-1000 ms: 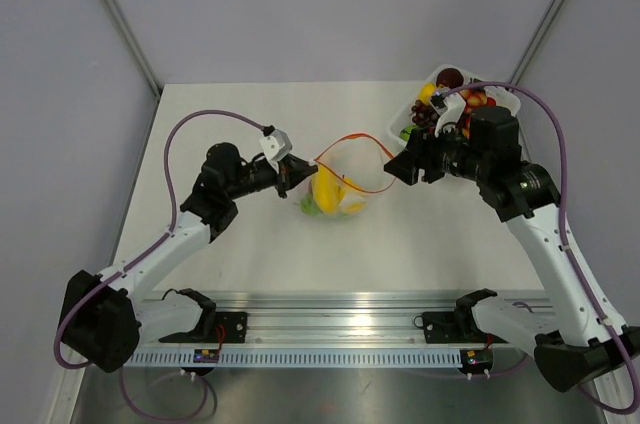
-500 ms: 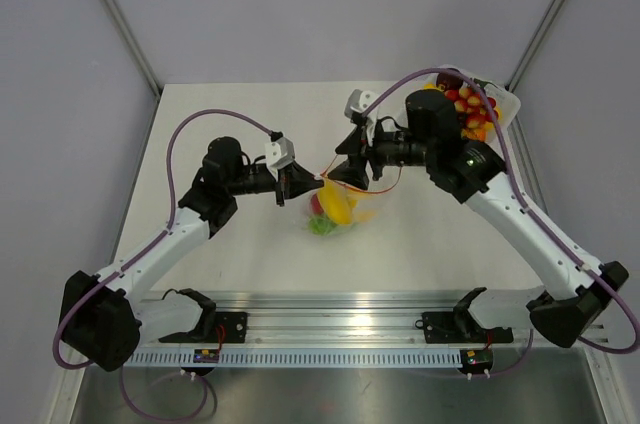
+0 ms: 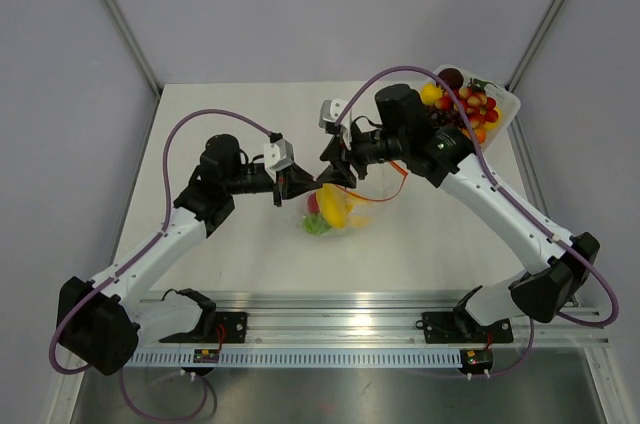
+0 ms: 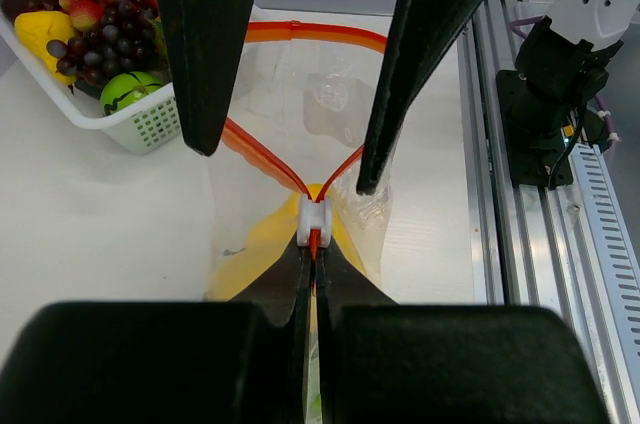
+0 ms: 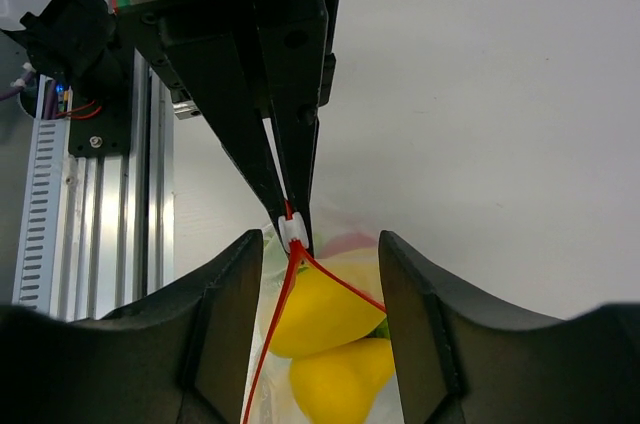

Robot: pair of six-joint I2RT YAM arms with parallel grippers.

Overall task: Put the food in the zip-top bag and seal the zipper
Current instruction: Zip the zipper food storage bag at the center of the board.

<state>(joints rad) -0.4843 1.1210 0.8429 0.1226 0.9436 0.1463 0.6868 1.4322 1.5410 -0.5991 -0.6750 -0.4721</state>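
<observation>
The zip-top bag [image 3: 340, 212] lies mid-table with yellow [image 5: 322, 306], red and green food inside. Its orange-red zipper [image 3: 388, 182] is still parted into a loop. My left gripper [image 3: 303, 183] is shut on the zipper's end, just behind the white slider [image 4: 314, 221]. My right gripper [image 3: 336, 160] is open, its fingers [image 5: 225, 329] on either side of the slider [image 5: 292, 231] and not touching it. In the left wrist view the zipper [image 4: 262, 157] splits in two past the slider, between the right gripper's fingers [image 4: 205, 44].
A white basket [image 3: 505, 102] of more toy fruit stands at the far right corner and also shows in the left wrist view [image 4: 140, 126]. The aluminium rail [image 3: 340, 329] runs along the near edge.
My right arm has swung left from the basket to the bag's mouth and now straddles the slider. The bag's loop is still open. My left gripper has kept its hold.
</observation>
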